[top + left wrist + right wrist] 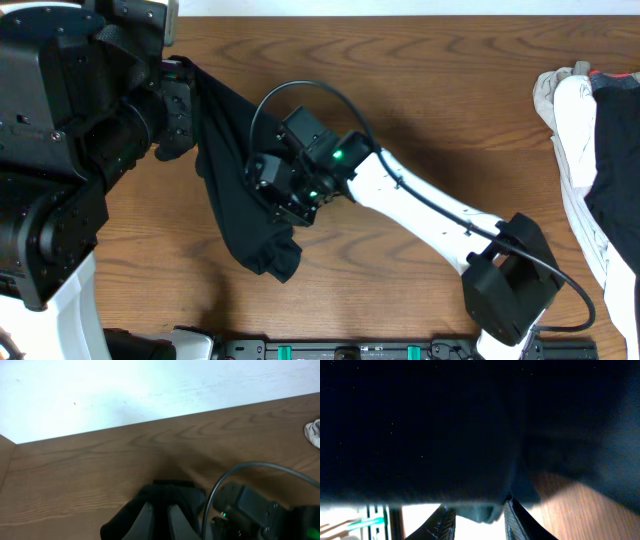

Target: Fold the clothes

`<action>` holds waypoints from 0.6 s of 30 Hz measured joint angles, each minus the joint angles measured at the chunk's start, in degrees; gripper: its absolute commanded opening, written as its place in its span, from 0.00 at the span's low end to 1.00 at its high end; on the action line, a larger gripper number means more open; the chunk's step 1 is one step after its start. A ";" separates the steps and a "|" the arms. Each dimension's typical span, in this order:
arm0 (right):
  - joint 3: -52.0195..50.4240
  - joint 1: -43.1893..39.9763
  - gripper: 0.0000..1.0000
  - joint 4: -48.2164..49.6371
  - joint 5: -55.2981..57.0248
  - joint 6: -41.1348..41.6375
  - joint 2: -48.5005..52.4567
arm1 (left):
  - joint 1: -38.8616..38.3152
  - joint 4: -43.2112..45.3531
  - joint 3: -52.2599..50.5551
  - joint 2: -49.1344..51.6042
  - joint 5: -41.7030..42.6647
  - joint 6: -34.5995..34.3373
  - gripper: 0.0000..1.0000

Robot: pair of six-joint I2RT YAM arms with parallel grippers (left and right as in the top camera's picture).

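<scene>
Upper left, your left gripper (182, 95) clamps the black shirt (235, 175) so it hangs free; at centre, right gripper (280, 195) straddles a fold, closure unclear.

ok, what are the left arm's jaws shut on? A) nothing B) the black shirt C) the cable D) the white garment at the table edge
B: the black shirt is bunched between the jaws of the left gripper, and in the overhead view it drapes down from that gripper.

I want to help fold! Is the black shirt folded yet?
Not folded. The black shirt is a crumpled bunch, pinched by the left hand, not lying flat.
</scene>
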 measured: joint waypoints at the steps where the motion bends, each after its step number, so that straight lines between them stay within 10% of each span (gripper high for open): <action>1: 0.00 -0.37 0.30 -0.90 0.24 0.13 0.00 | 0.00 0.02 0.00 0.00 0.00 0.09 0.06; 18: -0.04 -0.59 0.31 2.32 -1.95 1.11 0.00 | 0.00 2.16 2.12 -0.70 -3.04 1.31 0.06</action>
